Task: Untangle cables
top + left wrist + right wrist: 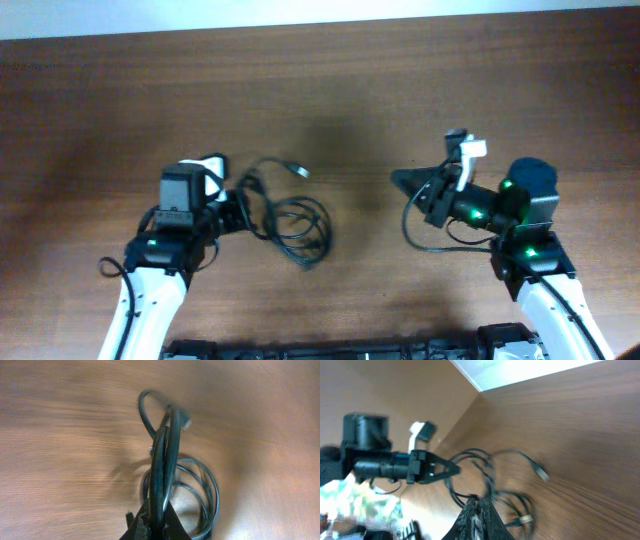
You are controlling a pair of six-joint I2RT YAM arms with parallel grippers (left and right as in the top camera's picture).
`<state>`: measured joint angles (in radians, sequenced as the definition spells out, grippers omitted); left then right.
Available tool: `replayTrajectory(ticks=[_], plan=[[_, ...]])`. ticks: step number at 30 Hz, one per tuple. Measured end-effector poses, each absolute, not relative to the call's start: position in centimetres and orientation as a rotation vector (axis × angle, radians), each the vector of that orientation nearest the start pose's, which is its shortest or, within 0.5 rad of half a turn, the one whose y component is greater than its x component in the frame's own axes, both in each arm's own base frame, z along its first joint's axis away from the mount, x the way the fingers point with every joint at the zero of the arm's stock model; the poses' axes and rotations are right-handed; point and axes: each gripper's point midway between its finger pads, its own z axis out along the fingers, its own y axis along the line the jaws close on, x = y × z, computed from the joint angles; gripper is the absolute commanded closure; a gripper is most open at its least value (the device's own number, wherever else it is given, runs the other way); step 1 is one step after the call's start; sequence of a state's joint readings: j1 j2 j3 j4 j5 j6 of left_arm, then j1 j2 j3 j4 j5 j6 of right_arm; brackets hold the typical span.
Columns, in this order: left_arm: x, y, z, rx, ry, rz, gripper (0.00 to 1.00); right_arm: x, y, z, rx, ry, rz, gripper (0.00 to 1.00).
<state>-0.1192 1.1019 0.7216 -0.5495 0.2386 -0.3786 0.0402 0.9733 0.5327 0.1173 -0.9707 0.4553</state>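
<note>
The cables [297,226] hang as a loose black coil above the wooden table, left of centre, with one plug end [298,171] pointing away from the coil. My left gripper [243,205] is shut on strands at the coil's left side. In the left wrist view those strands [165,460] run up from between the shut jaws of the left gripper [159,527], with the loops [202,492] behind and a plug [186,423] above. My right gripper [397,179] hovers right of the coil, shut and holding nothing. The right wrist view shows its tips [479,506] shut, with the cables [487,472] beyond.
The right arm's own thicker black wire [418,238] loops beneath its wrist. The table's far edge [320,22] runs along the top, with a pale floor beyond. Bare wood [360,210] separates the coil from the right gripper.
</note>
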Motion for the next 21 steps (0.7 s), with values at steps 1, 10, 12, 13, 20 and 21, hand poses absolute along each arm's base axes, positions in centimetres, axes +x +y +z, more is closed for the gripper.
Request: replayTrajectory(ticks=[1,10,12,13,20,21], plan=[[29.4,-5.6,12.1,-0.402,2.494,-0.463,1.0,27.8,14.3,22.1,-0.232,1.948,1.242,0.96],[27.6,-17.2,20.5,0.464,2.1,-1.157,1.0,27.3,13.7,18.6,-0.09,2.112,1.326,0.64],[26.2,-18.7,20.9,0.591,2.05,-1.207,1.0,26.5,15.3,18.9,-0.201,2.097,1.346,0.58],[25.5,-19.6,21.1,0.655,2.025,-1.23,1.0,26.1,16.2,19.1,-0.251,2.089,1.361,0.53],[24.3,-21.4,22.7,0.817,1.887,-1.263,1.0,25.1,20.5,17.8,-0.41,2.116,1.31,0.49],[24.1,-21.7,23.4,0.847,1.84,-1.279,1.0,25.1,20.9,17.0,-0.422,2.137,1.296,0.49]])
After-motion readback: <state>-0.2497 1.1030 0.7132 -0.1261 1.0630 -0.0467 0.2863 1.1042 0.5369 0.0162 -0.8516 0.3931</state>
